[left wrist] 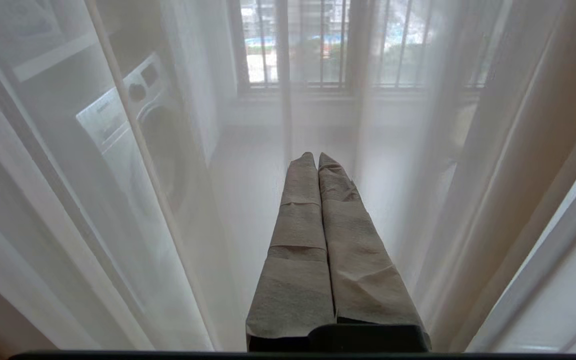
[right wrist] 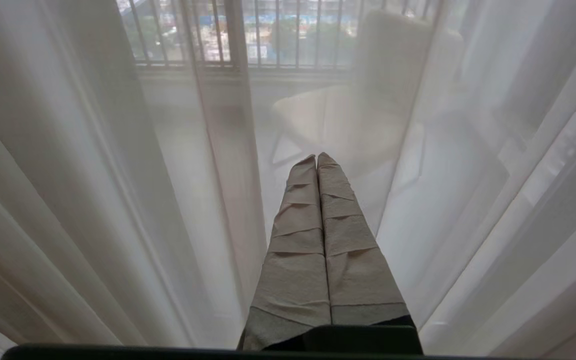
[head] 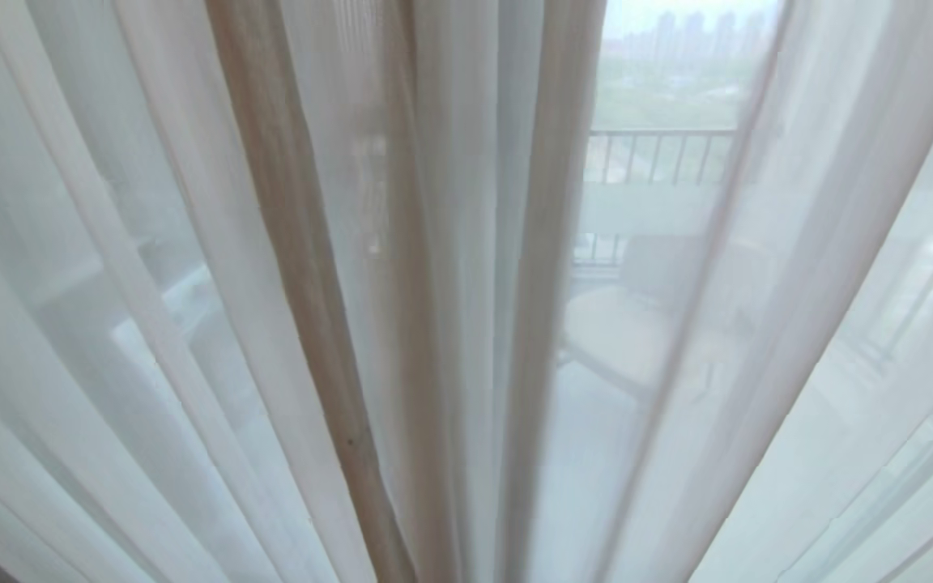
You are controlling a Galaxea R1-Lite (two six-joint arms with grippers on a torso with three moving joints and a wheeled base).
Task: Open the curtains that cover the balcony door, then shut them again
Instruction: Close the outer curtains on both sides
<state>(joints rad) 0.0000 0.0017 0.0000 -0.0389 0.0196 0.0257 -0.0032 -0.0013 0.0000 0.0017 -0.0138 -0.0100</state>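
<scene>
The left end effector [left wrist: 316,159] is shut tight, its two wrapped fingers [left wrist: 298,240] pressed together with nothing between them. The right end effector [right wrist: 316,159] is the same: closed and empty. Both point straight at the curtains [head: 466,324], which hang just in front of them. Neither one is touching the cloth as far as I can tell.

The curtains are drawn across. The thin white layer fills each view in long folds, and you can see through it. One darker beige fold [head: 288,243] runs down the middle of the head view.

Behind the cloth there is a chair [right wrist: 368,105], a washing machine [left wrist: 133,115] and a railing [head: 657,154] with the town far away. I cannot pick out the balcony door frame clearly.

The task looks like it has not started yet. I think this cloth is very light and soft. It will bend, bunch up and slide away easily, so a push may just make it swing. A good place to take hold is a thick fold, like the beige one, pinched between the fingers after they open.
</scene>
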